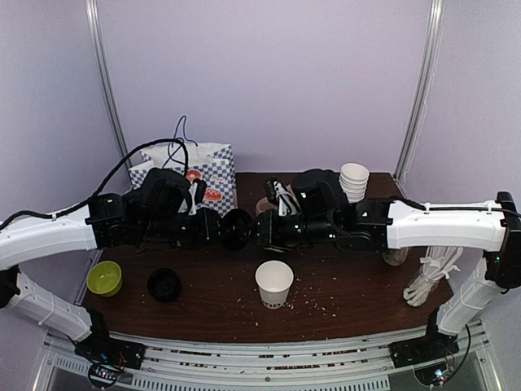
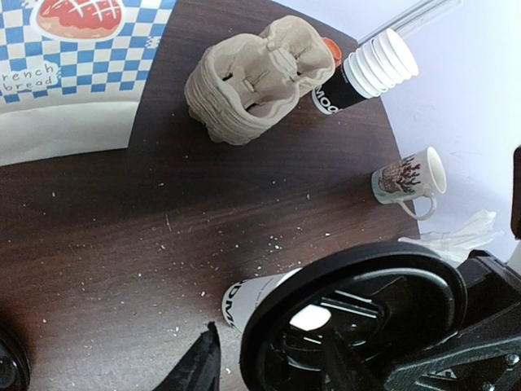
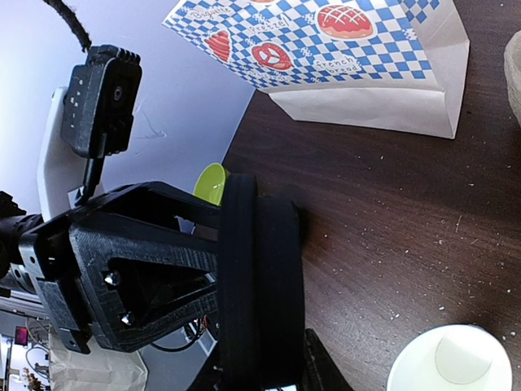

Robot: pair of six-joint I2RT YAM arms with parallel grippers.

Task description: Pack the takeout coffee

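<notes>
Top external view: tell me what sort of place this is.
Probably a mock takeout-coffee counter in a lab booth: plain lavender wall panels around a dark wooden table carrying a blue-and-white checkered paper bakery bag, a stack of white paper cups and a beige moulded pulp cup carrier.

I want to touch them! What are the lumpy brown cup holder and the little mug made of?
The cup carrier looks like molded paper pulp: dull, rough, greyish-brown. The mug is probably glazed ceramic: smooth, faintly shiny, thick rim.
</notes>
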